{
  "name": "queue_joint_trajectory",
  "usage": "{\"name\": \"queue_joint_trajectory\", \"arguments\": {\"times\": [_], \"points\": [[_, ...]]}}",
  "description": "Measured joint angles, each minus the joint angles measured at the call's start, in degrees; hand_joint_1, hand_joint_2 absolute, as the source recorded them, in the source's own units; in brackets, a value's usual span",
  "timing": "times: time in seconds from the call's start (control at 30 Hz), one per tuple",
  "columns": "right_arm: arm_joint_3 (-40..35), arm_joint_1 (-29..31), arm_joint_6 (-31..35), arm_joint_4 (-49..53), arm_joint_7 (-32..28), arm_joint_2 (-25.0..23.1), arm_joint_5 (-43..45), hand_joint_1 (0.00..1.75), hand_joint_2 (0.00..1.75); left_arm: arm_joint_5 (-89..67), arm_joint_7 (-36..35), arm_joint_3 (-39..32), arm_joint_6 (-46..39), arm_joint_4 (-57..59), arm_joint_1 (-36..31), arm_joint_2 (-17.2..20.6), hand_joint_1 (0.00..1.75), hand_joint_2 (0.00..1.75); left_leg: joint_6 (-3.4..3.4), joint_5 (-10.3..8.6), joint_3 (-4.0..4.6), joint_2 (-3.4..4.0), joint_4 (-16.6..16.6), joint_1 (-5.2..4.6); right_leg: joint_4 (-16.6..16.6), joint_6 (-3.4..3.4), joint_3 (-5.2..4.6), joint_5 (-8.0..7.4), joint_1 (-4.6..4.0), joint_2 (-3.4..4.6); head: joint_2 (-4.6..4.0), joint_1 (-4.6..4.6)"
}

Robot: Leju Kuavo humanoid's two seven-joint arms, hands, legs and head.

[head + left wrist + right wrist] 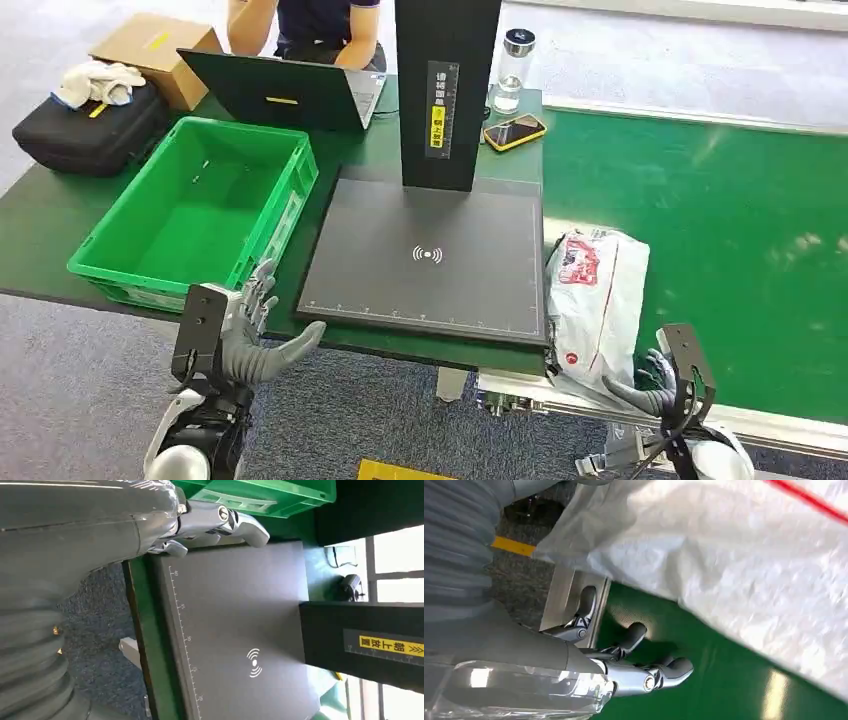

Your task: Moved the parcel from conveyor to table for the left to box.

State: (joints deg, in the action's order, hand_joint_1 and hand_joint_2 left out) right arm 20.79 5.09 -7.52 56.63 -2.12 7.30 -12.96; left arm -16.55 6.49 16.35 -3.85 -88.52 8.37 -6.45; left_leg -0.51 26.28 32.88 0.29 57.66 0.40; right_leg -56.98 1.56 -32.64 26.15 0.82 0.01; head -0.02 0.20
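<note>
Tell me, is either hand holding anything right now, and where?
Nothing is held. The right hand is open beside the parcel on the conveyor; the left hand is open by the table edge.

At the far side of the table we see an open dark laptop (285,92) with a seated person (305,25) behind it, and to its left a black case (85,135) with a white cloth (97,80) on top, next to a cardboard box (160,50). Beside the tall black column (445,85) we note a yellow-cased phone (514,132) and, just behind it, a clear bottle with a dark cap (514,68)
</note>
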Motion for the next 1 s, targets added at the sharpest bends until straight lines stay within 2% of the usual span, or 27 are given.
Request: {"name": "queue_joint_trajectory", "arguments": {"times": [0.23,0.33,0.47,0.6,1.0], "points": [[-0.4,-0.2,-1.7,-0.5,-6.6,-0.1,1.2,0.0,1.75,0.1,0.3,0.1,0.3,0.0,0.0,0.0,0.0,1.75,0.0,0.0,0.0,-0.02,0.0,0.0,0.0,0.0,0.01,0.0,0.02,-0.02,-0.02,0.0],[-0.1,-0.5,1.8,0.6,-10.9,-0.4,3.7,0.0,1.75,0.1,0.6,0.2,0.7,0.0,0.0,0.0,0.0,1.75,0.0,0.0,0.02,-0.04,0.0,-0.01,0.0,0.0,0.0,0.0,0.02,-0.04,0.0,0.02],[2.0,-1.5,9.8,3.7,-14.3,-1.6,6.8,0.0,1.75,0.0,1.3,0.4,1.3,0.2,-0.8,0.0,0.0,1.75,-0.01,0.0,0.08,-0.05,0.0,-0.01,0.0,0.01,-0.05,0.01,0.02,-0.05,0.0,0.0],[4.0,-2.1,13.9,5.8,-14.9,-2.7,8.9,0.0,1.75,0.0,1.8,0.5,1.5,0.8,-2.0,0.0,0.0,1.75,0.0,0.0,0.09,-0.05,0.0,-0.01,0.0,0.0,-0.07,0.01,0.02,-0.04,0.0,0.0],[5.3,-2.2,17.3,6.6,-13.3,-3.5,9.5,0.0,1.75,0.0,2.4,0.5,1.3,2.1,-2.6,0.0,0.0,1.75,0.0,0.0,0.11,-0.04,0.0,-0.01,0.0,0.0,-0.08,0.01,0.02,-0.04,0.0,0.0]]}}
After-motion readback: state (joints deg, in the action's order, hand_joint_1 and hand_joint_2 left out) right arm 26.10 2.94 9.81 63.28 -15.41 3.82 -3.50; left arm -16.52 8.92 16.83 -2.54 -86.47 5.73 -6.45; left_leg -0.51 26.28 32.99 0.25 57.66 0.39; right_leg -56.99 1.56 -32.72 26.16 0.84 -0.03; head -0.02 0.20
